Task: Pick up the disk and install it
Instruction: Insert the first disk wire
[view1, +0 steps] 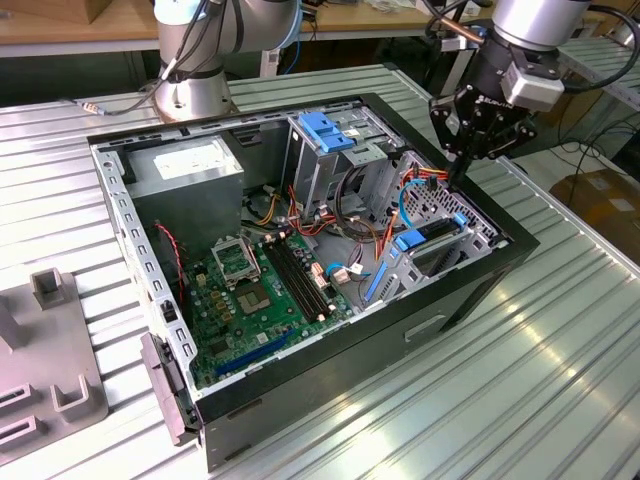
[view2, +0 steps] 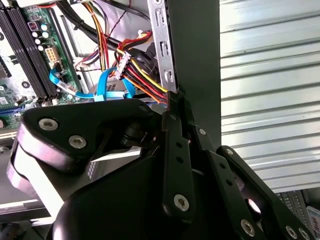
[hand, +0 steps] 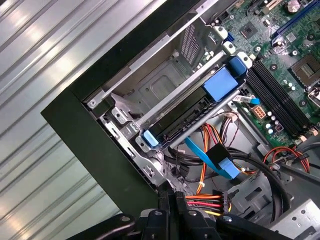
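Note:
The disk (view1: 437, 237) sits on edge in the drive bay at the corner of the open computer case (view1: 470, 290), on the exterior view's right. In the first wrist view the disk (hand: 187, 114) is a dark slab between metal rails, with blue plastic ends. My gripper (view1: 457, 178) hangs just above the case wall beside the bay, apart from the disk. Its fingers (view2: 176, 100) are closed on the bundle of red, yellow and orange cables (view2: 140, 75). The first wrist view has the gripper (hand: 172, 199) right by the black case wall.
Inside the case lie the green motherboard (view1: 260, 280), a grey power-supply box (view1: 190, 165) and a drive cage with a blue latch (view1: 325, 130). A second arm's base (view1: 195, 70) stands behind the case. A grey fixture (view1: 45, 350) sits on the ribbed metal table (view1: 540, 380).

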